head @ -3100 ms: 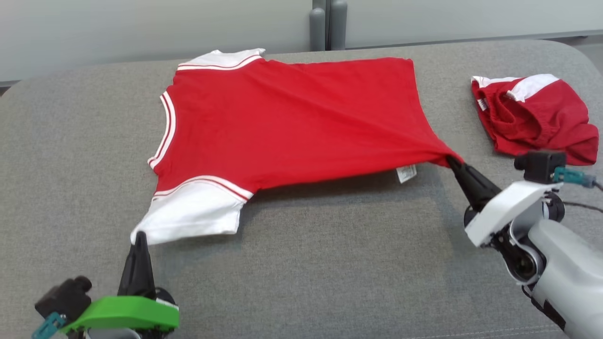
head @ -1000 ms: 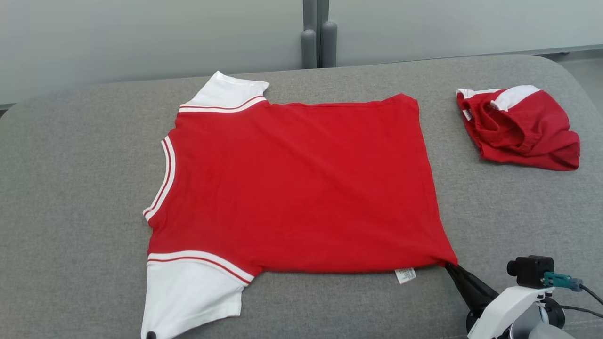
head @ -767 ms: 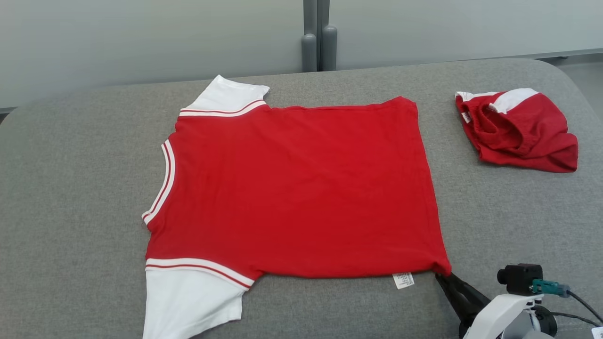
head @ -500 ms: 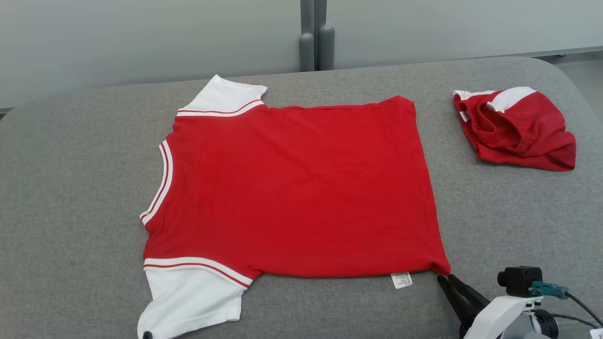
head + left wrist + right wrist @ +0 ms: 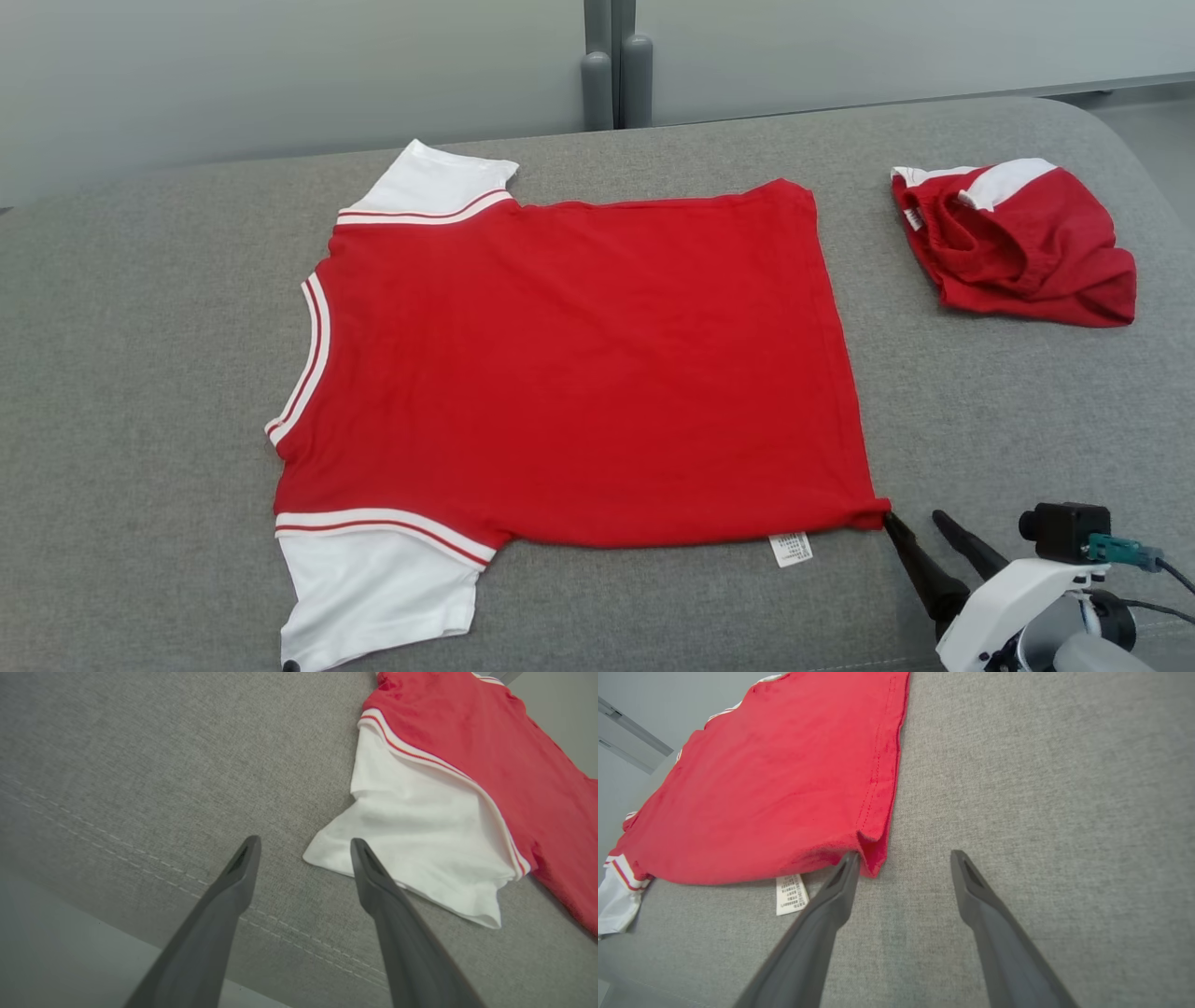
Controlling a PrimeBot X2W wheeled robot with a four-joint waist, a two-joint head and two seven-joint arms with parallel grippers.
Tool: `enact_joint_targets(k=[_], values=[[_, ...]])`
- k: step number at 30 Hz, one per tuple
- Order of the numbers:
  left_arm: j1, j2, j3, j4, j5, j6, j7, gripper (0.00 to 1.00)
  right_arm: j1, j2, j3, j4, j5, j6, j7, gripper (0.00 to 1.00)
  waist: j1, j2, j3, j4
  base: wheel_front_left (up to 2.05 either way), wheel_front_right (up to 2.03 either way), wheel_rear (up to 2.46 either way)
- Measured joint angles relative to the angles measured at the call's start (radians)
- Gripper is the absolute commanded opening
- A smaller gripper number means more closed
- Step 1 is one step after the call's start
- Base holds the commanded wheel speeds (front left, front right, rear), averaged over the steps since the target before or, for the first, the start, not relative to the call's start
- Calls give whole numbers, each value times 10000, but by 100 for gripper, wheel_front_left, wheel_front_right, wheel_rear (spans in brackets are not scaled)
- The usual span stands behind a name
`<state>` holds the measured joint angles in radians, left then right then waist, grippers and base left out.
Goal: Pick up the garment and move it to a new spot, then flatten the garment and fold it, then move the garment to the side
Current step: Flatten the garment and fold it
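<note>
Head view gives me the red shirt (image 5: 579, 364) spread flat on the grey cushion (image 5: 140, 327), roughly in the middle, neck opening toward my left and hem toward my right. Its two white sleeves lie out to the sides, one at the far edge and one at the near edge. A small white label (image 5: 790, 549) pokes out from the near side, close to the hem corner.

My right claw (image 5: 912, 515) sits low at that same corner with its fingers spread apart. On the right wrist camera one fingertip touches the folded red corner while the other rests on bare cushion, and nothing is clamped between them.

My left claw (image 5: 303, 841) is also apart and holds nothing. On the left wrist camera the tip of the near white sleeve (image 5: 420, 844) lies just beside one finger, with the cushion's stitched seam below.

A second red and white garment (image 5: 1018, 247) lies crumpled at the far right, well apart from the shirt.
</note>
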<state>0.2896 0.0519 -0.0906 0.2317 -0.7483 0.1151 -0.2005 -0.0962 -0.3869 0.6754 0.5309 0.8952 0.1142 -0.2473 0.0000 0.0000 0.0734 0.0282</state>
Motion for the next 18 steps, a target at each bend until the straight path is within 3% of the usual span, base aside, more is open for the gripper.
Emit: enact_joint_targets(k=[12, 18], values=[[-188, 42, 245, -834, 174, -4, -288, 100, -508, -525, -1373, -792, -855, -117, -2, 100, 0, 0, -81, 50, 0, 0, 0], [-977, 247, 157, -1593, 763, -52, -397, 100, -1005, -533, -1762, -1346, -1616, -399, -2, 100, 0, 0, -270, 7, 0, 0, 0]])
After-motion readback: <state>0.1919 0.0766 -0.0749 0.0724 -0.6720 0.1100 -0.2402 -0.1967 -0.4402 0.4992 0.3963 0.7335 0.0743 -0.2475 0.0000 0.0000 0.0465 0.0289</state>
